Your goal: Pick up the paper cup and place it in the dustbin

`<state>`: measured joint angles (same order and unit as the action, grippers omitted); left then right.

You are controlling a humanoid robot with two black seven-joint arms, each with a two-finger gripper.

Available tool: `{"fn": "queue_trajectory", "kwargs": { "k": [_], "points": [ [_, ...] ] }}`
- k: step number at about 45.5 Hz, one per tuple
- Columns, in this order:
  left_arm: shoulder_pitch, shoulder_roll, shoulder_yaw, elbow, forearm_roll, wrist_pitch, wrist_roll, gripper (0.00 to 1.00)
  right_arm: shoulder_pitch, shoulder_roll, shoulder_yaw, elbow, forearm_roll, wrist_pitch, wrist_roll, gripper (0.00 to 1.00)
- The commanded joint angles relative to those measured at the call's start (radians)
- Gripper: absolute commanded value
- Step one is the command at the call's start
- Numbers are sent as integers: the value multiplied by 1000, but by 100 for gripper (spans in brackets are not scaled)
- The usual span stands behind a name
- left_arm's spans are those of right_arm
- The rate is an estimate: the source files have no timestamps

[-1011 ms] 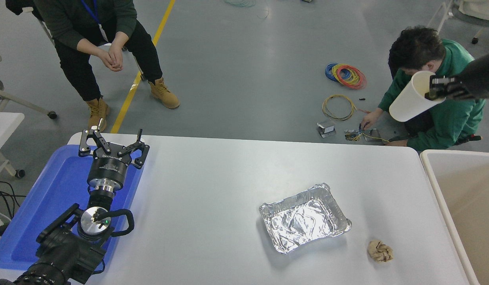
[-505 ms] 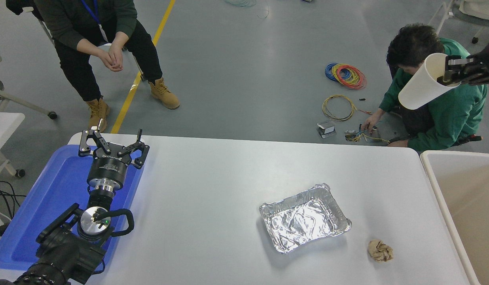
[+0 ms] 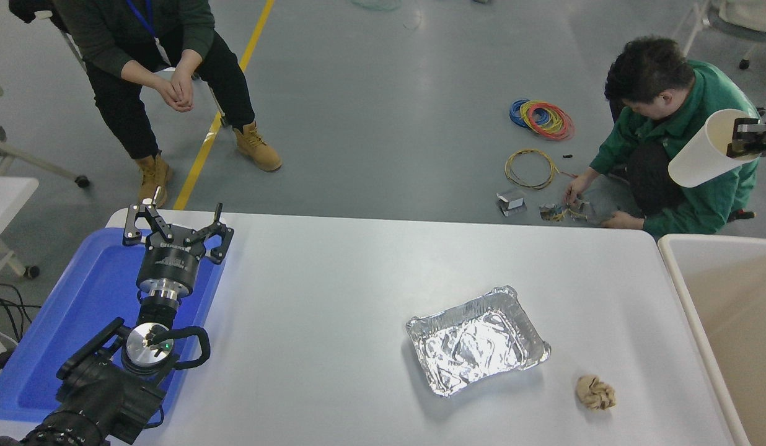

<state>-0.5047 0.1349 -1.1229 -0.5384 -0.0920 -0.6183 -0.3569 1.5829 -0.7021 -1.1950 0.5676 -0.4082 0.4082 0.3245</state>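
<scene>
The white paper cup (image 3: 705, 150) hangs tilted in the air at the right edge, its base pointing down-left. My right gripper (image 3: 743, 139) is shut on the cup's rim, and only its tip shows at the picture's edge. The cup is high above the table's far right corner, up and left of the dustbin (image 3: 680, 272), whose cream rim and beige inside show at the lower right. My left gripper (image 3: 175, 222) is parked open over the blue tray (image 3: 79, 297) at the lower left.
A crinkled foil tray (image 3: 479, 341) lies right of the table's middle, with a crumpled brown paper ball (image 3: 595, 393) near the front right. One person crouches behind the cup among cables; another sits at the top left.
My right gripper has carried the cup rightward, first up, then slightly down, so most of the arm has left the picture. The crouching person shifted a little. The left arm stayed still.
</scene>
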Motion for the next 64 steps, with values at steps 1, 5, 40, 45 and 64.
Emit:
{"fn": "queue_trajectory", "kwargs": {
  "k": [1,5,40,45,64],
  "points": [
    [0,0,0,0,0,0,-1,100,-329,-13,8,-259,147,-98,-7,0],
    [0,0,0,0,0,0,-1,100,-415,-13,9,-334,183,-111,-7,0],
    [0,0,0,0,0,0,-1,100,-1017,104,486,-473,189,-491,-174,0],
    [0,0,0,0,0,0,-1,100,-1046,116,508,-473,199,-505,-174,0],
    [0,-1,0,0,0,0,-1,100,-1063,165,509,-468,221,-517,-177,23]
  ]
}}
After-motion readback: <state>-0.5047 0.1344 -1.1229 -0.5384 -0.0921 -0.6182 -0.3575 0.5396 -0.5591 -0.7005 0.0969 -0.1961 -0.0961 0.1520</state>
